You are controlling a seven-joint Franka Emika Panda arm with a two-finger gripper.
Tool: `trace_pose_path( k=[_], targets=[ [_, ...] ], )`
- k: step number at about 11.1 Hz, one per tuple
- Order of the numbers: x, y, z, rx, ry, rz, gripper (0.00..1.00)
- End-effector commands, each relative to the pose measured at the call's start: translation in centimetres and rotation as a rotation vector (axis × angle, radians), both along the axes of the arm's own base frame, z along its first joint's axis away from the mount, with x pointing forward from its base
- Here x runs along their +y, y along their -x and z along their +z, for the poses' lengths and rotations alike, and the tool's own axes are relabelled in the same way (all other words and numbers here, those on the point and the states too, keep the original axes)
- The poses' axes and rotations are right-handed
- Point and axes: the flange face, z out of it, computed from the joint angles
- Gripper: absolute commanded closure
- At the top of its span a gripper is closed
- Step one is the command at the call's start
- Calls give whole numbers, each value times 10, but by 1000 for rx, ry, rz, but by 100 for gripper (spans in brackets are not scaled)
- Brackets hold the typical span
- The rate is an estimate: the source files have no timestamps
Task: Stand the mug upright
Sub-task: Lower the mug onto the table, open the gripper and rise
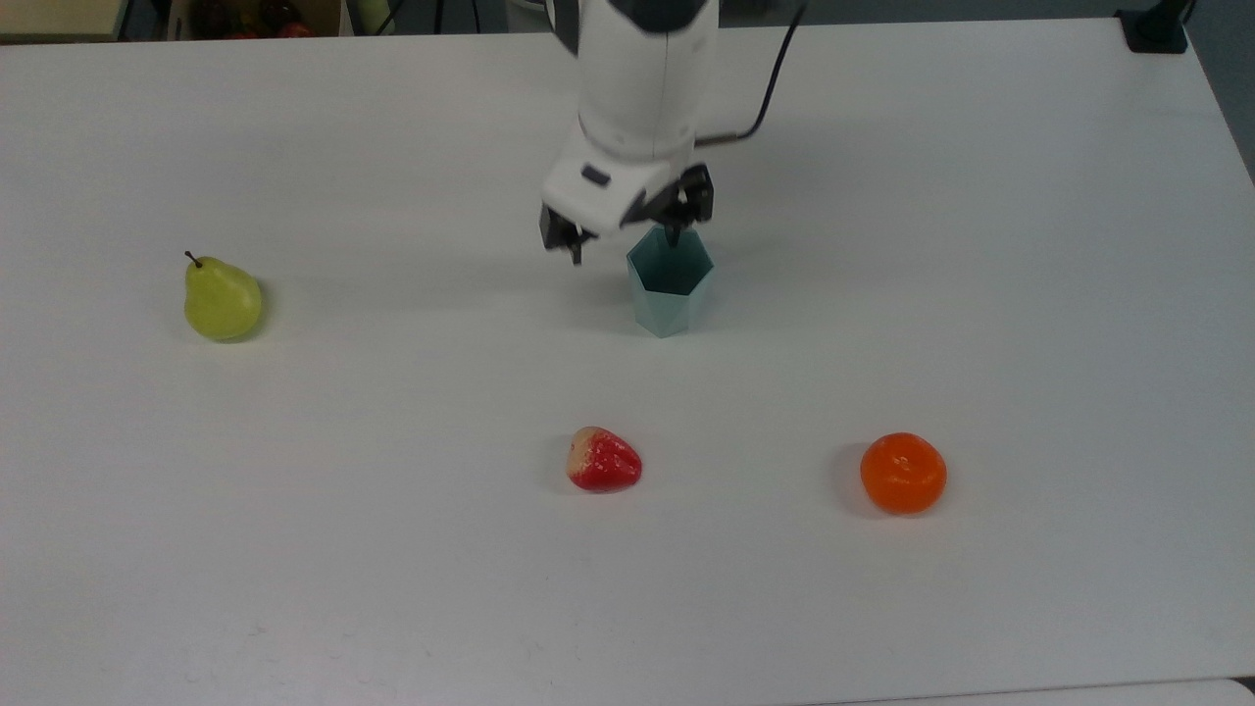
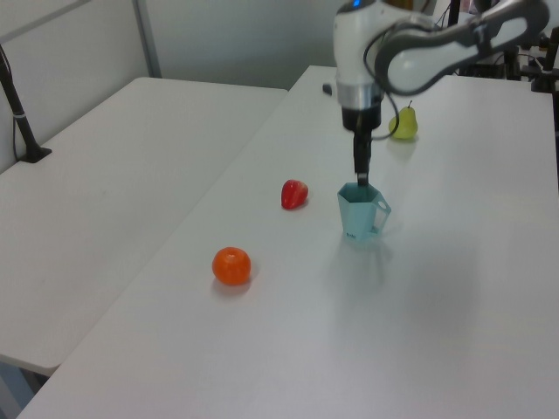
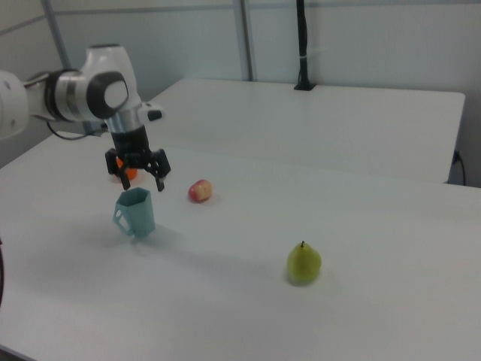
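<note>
On the white table, going by the top view from left to right, a pear is lying far to the left, the gripper is hovering with its fingers spread wide and gripping nothing, the mug is standing upright just beneath it near the middle, and a red fruit and an orange are sitting nearer the front edge.

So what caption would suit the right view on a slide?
Open gripper poised just above the upright mug, with pear and red fruit nearby.
</note>
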Motion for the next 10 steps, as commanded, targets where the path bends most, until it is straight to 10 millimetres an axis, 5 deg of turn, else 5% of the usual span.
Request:
trace_pose_path(
  k=[1,4,10],
  targets=[
    [-43,37,84,-13,28,-97,0],
    [-75,65,134,-13,28,-160,0],
    [-100,81,154,-20,19,-206,0]
  ],
)
